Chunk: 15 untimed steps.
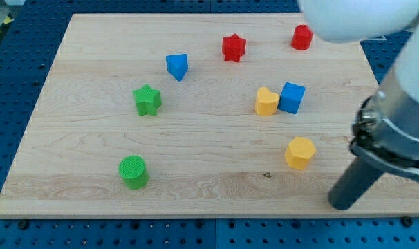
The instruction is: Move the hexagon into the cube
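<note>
Camera view: tip (343,205), a bare rod without jaws, near the bottom-right corner; hexagon (299,152) up-left, cube (292,97) beyond.

We count eight small coloured blocks on the pale wooden surface (92,166):
- two red (234,48) (301,37)
- two blue (177,66) (292,97)
- two green (147,100) (133,171)
- two yellow (266,102) (300,152)

No readable text, label or number shows anywhere here.
</note>
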Motion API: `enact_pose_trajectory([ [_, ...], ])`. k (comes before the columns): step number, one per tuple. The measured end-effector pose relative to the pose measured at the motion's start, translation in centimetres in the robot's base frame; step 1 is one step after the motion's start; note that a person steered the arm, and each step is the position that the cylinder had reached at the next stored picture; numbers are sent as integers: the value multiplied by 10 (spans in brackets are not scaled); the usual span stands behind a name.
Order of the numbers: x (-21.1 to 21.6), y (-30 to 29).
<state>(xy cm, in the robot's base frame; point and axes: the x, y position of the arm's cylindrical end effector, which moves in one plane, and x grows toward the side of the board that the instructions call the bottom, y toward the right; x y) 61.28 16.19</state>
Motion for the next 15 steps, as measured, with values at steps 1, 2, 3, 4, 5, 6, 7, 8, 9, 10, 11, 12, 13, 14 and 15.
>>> enact_pose_trajectory([
  [1, -7, -2],
  [2, -21, -2],
  [3, -21, -20],
  [4, -21, -36],
  [5, -28, -47],
  [6, -38, -34],
  [7, -56, -29],
  [8, -65, -28],
  [9, -77, -27],
  [10, -91, -27],
  [11, -104, -27],
  [12, -105, -27],
  [13, -106, -28],
  [14, -106, -28],
  [15, -106, -30],
])
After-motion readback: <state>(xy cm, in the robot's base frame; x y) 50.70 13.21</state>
